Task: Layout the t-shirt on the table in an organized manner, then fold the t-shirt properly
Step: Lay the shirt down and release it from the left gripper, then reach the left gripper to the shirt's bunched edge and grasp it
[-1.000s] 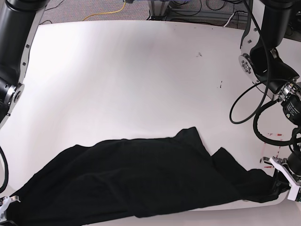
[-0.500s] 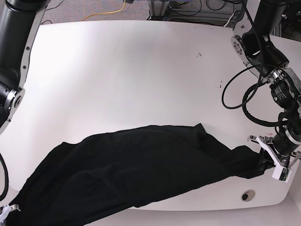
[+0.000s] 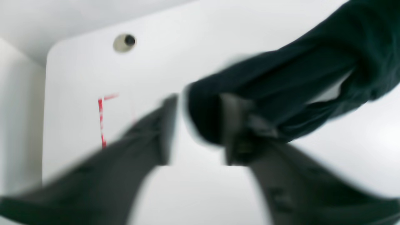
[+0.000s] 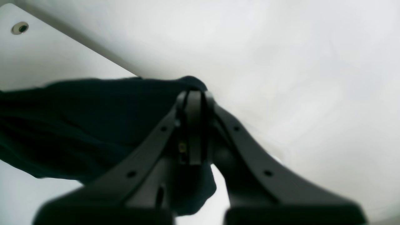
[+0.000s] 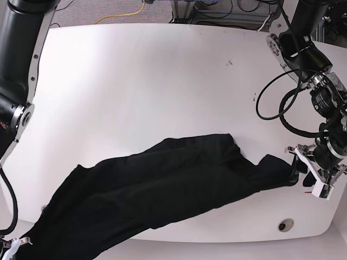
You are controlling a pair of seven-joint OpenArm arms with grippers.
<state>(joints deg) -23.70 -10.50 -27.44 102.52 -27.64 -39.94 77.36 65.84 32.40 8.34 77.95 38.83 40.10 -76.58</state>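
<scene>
Above the near part of the table (image 5: 162, 81), the t-shirt (image 5: 157, 189) hangs in a long rumpled black band running from the near left corner up toward the right side, and compared with a second ago it's a little shorter from end to end. Back then it was stretched out wide between the two grippers along the front edge; now its right end has moved away from that edge and the whole thing slants across the table.

Over at the bottom left corner of the base view, the right gripper (image 5: 10, 248) barely peeks in, about as much as before. Its wrist view shows the jaws pressed together with a fold of the shirt pinched between them, cloth trailing off to the left.

Further along on the right, the left gripper (image 5: 308, 172) has come down and moved inward from where it was above the table's edge a second ago. The big change: its jaws now stand apart. In the blurry wrist view the sleeve end of the shirt sits between them, up against one finger (image 3: 232, 131), with a gap on the other side, so it doesn't look clamped anymore.

One grommet hole (image 5: 282, 225) near the front right corner is uncovered now, and a bit of red tape (image 3: 100, 120) shows beside the gripper.
</scene>
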